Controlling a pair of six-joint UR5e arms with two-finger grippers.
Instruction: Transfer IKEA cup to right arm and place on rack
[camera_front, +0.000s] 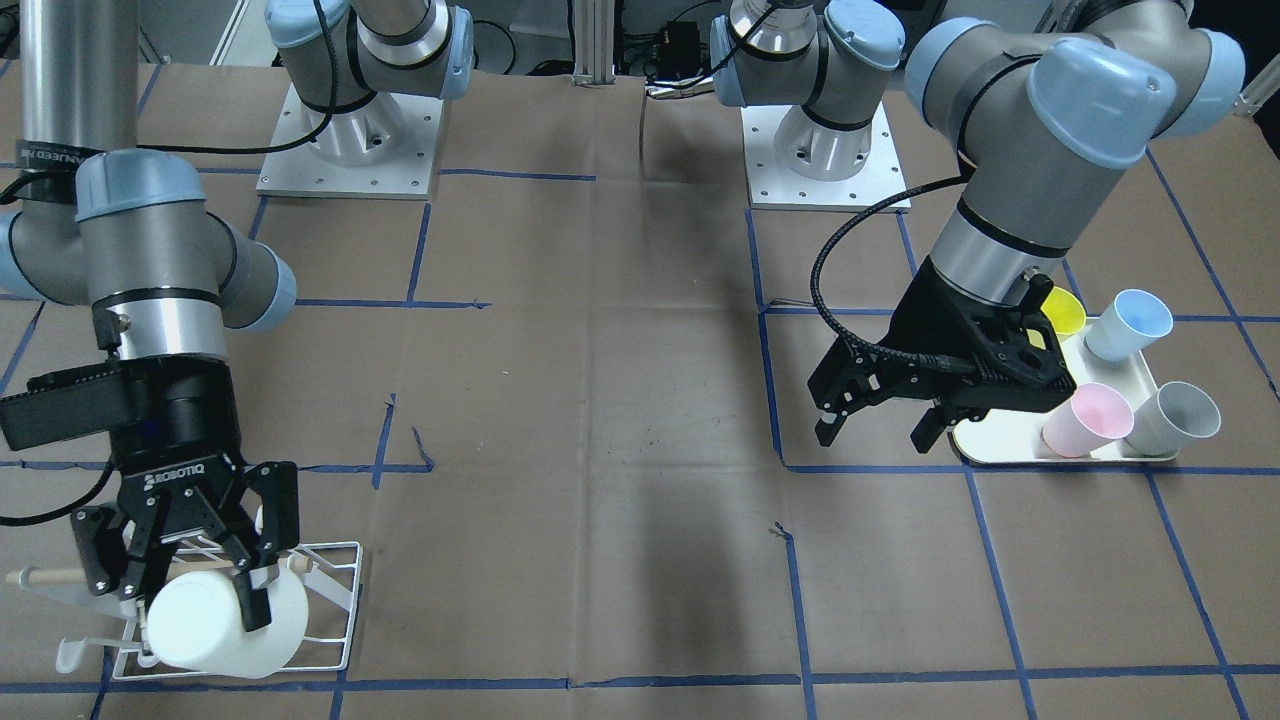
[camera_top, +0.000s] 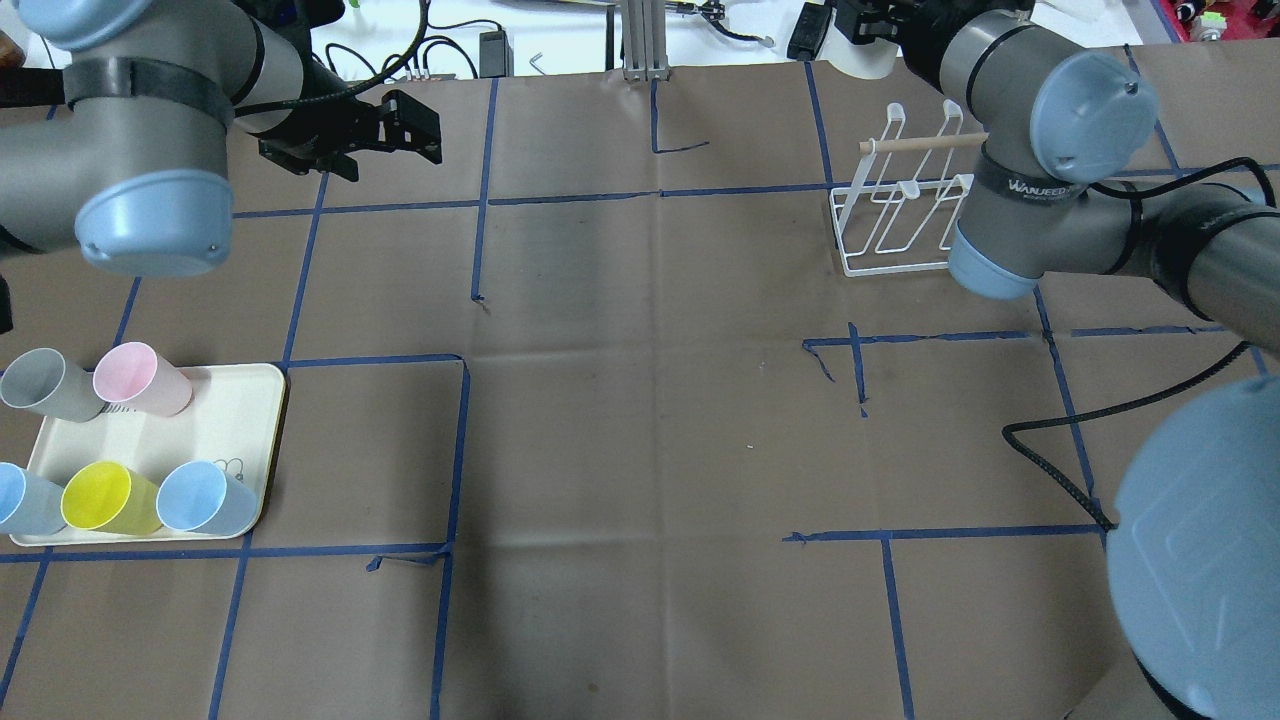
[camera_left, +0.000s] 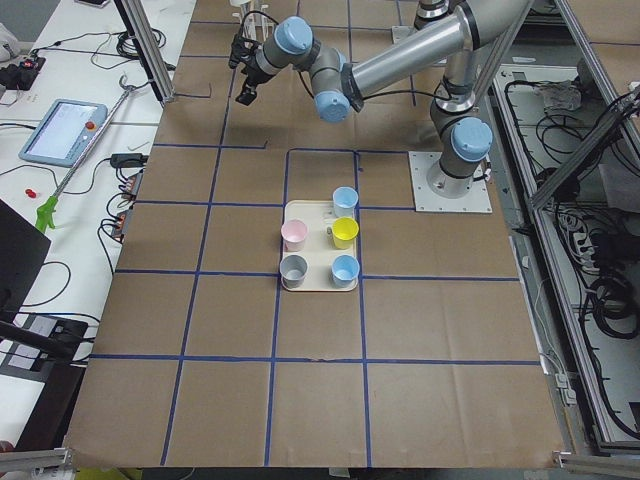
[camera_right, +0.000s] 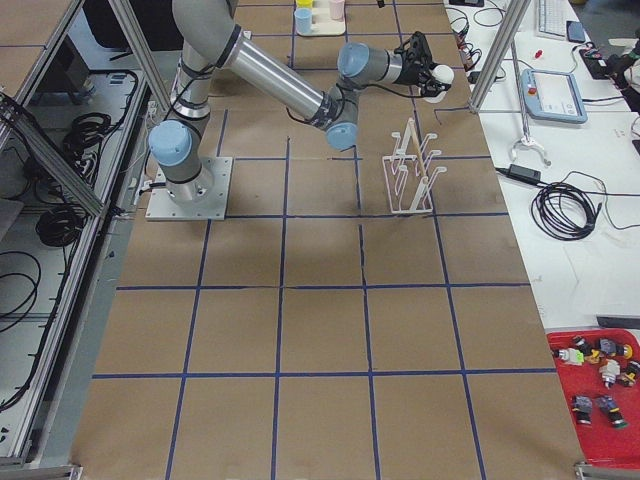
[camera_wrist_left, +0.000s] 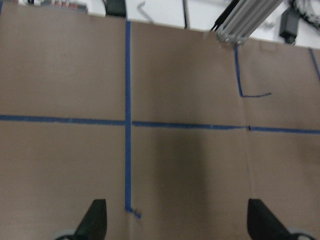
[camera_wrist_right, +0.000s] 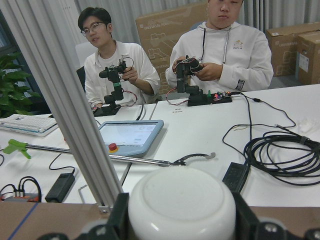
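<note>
Two-thirds through, at a guess, and into the placing step: clamps the white IKEA cup (camera_front: 215, 630), tipped on its side, in the closed claws of the right gripper (camera_front: 190, 600), directly over the white wire rack (camera_top: 893, 268), contact impossible to tell. Holds the left gripper (camera_front: 872, 435) spread wide and empty, well apart, beside the tray (camera_top: 225, 410) of coloured cups (camera_top: 140, 378). Calls next for turning the cup mouth-down over one of the prongs (camera_top: 908, 187) beneath the fingers, lowering, then releasing.

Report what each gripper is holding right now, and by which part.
The right gripper holds the white cup, fingers clamped on opposite sides of its body, tipped sideways over the rack. The left gripper is open and empty.
</note>
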